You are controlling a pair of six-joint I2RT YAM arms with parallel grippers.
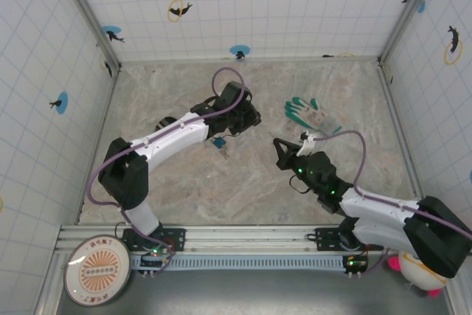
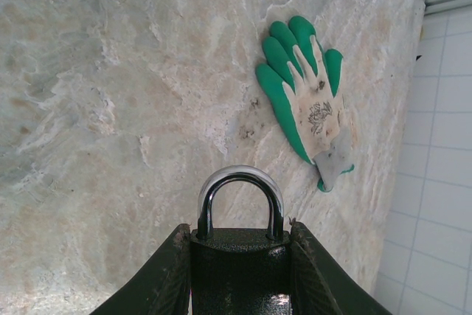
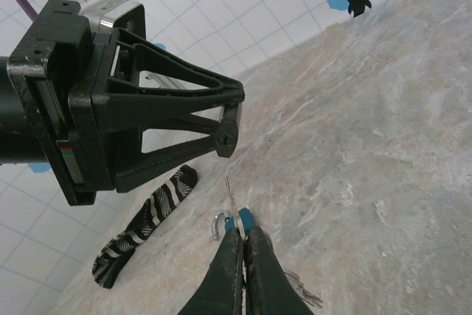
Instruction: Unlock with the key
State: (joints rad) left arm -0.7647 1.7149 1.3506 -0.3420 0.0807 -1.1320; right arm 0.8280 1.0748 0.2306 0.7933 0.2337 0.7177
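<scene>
My left gripper [image 2: 237, 228] is shut on a black padlock [image 2: 240, 263], its silver shackle [image 2: 240, 182] sticking out past the fingertips. From the right wrist view the left gripper [image 3: 228, 119] hangs above the table with the padlock's keyhole end [image 3: 226, 138] facing down toward me. My right gripper [image 3: 243, 232] is shut on the key [image 3: 229, 193], whose thin silver blade points up at that keyhole with a gap between them. A small blue padlock [image 3: 245, 219] lies on the table behind the key. From above, the two grippers [image 1: 254, 119] [image 1: 279, 144] face each other.
A green and white glove [image 1: 313, 113] [image 2: 306, 90] lies on the table at the back right. A black and white striped sock [image 3: 147, 219] lies to the left. More keys [image 3: 304, 294] lie on the table by the blue padlock. Tiled walls enclose the marble table [image 1: 243, 189].
</scene>
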